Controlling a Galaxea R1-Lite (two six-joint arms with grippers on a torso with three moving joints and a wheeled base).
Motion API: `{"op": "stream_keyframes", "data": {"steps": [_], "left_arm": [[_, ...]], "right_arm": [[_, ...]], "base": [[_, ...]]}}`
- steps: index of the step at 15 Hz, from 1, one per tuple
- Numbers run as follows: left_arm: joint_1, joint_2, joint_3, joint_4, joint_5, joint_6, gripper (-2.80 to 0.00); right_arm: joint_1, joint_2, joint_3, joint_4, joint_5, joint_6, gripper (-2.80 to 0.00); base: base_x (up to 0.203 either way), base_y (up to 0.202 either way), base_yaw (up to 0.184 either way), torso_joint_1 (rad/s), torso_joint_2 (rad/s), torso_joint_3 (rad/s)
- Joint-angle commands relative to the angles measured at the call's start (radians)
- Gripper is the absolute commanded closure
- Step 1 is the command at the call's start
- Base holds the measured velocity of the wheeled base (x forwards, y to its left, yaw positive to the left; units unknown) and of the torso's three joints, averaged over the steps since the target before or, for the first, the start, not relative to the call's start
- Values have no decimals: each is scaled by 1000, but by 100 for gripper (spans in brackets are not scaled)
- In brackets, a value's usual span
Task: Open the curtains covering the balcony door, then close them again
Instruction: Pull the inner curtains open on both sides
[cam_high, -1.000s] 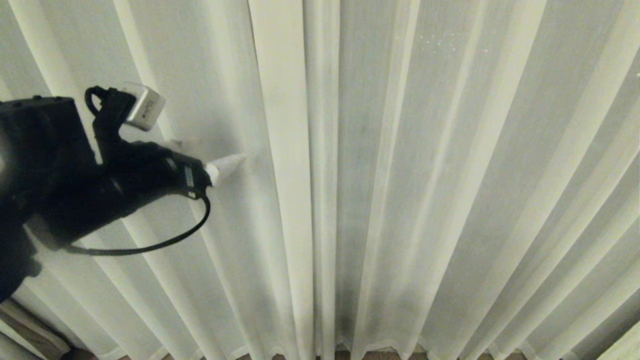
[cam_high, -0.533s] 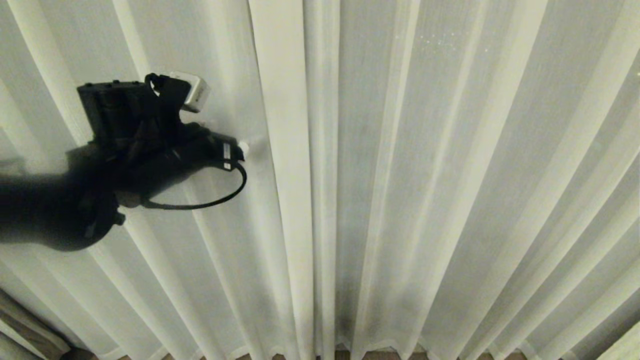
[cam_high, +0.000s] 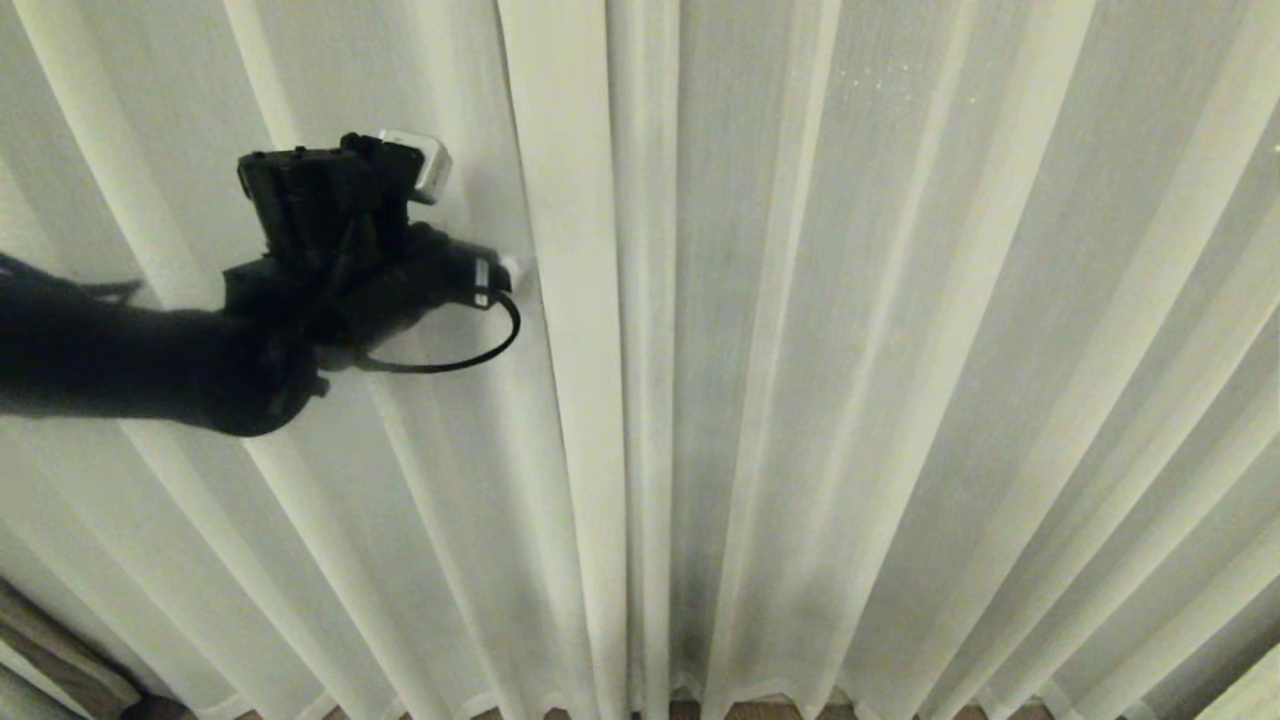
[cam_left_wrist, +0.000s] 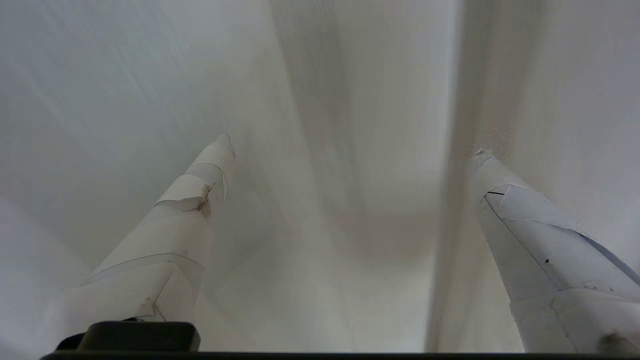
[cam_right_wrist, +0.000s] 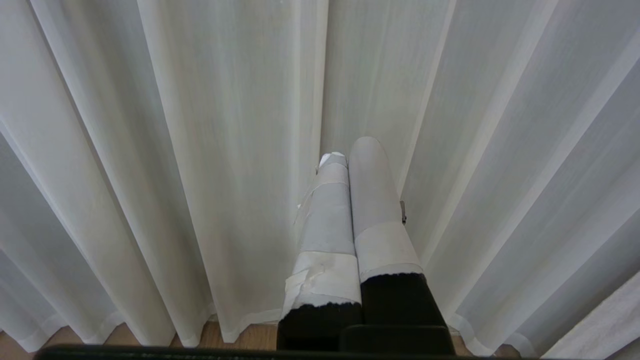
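The cream-white pleated curtains (cam_high: 860, 330) hang shut across the whole head view, and the balcony door behind them is hidden. My left gripper (cam_high: 510, 270) reaches in from the left and meets the sheer fabric just left of the thick central fold (cam_high: 560, 300). In the left wrist view the left gripper (cam_left_wrist: 352, 150) is open, its taped fingertips (cam_left_wrist: 222, 145) set wide apart against the curtains (cam_left_wrist: 325, 90), with a pleat running close to the other finger. My right gripper (cam_right_wrist: 350, 150) is shut and empty, held low in front of the curtains (cam_right_wrist: 200, 125), outside the head view.
A strip of wooden floor (cam_right_wrist: 125, 340) shows under the curtain hems. A thicker cream fabric edge (cam_right_wrist: 605, 325) hangs at the low right. A brownish object (cam_high: 50, 660) sits at the lower left corner of the head view.
My left arm has risen and pushed forward to the right, bringing its open fingers against the fabric beside the central fold. The curtains hang as before.
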Motion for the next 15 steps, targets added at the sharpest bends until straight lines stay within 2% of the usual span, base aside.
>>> {"op": "stream_keyframes", "data": {"steps": [1,6,9,12,15], "left_arm": [[6,63,-83,-4,2,0,-280],[18,149,-250,-5,8,31,-280],[19,178,-299,-7,7,55,-280],[29,231,-374,-71,9,82,-280],[38,245,-395,-85,9,85,-280]], "right_arm": [[0,1,0,0,0,-1,0],[0,1,0,-1,0,-1,0],[0,1,0,-2,0,-1,0],[0,1,0,-2,0,0,0],[0,1,0,-2,0,0,0]], "base": [[0,0,0,0,0,0],[0,0,0,0,0,0],[0,0,0,0,0,0],[0,0,0,0,0,0],[0,0,0,0,0,0]]}}
